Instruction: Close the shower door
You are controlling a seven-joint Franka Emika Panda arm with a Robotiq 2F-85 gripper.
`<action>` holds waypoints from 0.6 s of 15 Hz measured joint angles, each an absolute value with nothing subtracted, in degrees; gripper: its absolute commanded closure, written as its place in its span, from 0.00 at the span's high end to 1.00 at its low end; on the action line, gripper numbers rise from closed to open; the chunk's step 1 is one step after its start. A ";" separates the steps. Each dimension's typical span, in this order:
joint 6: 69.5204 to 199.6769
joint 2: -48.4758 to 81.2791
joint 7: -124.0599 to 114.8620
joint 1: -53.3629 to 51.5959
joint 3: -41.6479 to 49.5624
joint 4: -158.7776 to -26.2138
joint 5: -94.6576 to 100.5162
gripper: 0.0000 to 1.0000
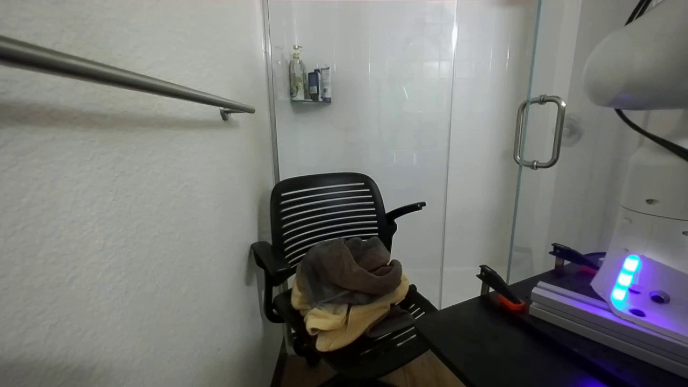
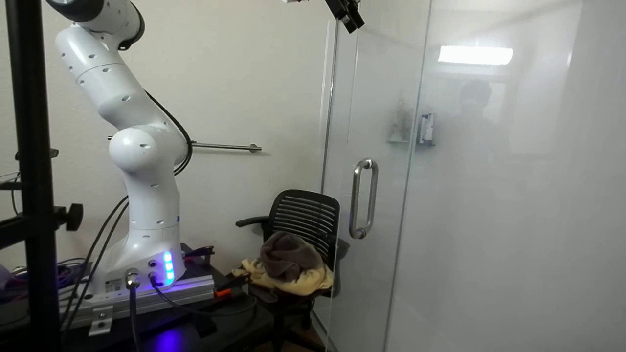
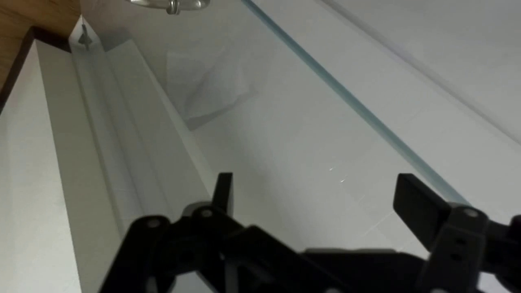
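Observation:
The shower door (image 1: 537, 220) is a tall clear glass panel with a chrome loop handle (image 1: 559, 131). It stands ajar, with a gap between its edge and the fixed glass panel (image 1: 387, 134). In an exterior view the door (image 2: 364, 283) and its handle (image 2: 355, 198) face the camera. My gripper (image 2: 353, 24) is at the top of that view, above the handle and partly cut off. In the wrist view my gripper (image 3: 315, 185) is open with nothing between its fingers. A chrome handle (image 3: 189, 5) shows at the top left. A teal glass edge (image 3: 358, 108) runs diagonally past the right finger.
A black chair (image 1: 328, 201) with piled cloths (image 1: 349, 274) stands before the fixed panel. A metal bar (image 1: 123, 75) runs along the wall. The arm's base sits on a black table (image 1: 457, 333) with clamps. A black pole (image 2: 32, 146) stands near the arm.

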State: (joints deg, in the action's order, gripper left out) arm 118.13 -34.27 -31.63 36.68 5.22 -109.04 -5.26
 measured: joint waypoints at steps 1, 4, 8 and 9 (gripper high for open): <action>118.16 -33.93 -33.08 35.81 5.35 -108.50 -5.00 1.00; 120.11 -33.46 -39.51 34.43 5.02 -108.05 -3.30 1.00; 122.57 -32.94 -49.80 33.94 3.66 -108.36 0.64 1.00; 122.76 -32.75 -52.57 33.86 3.17 -108.36 1.48 1.00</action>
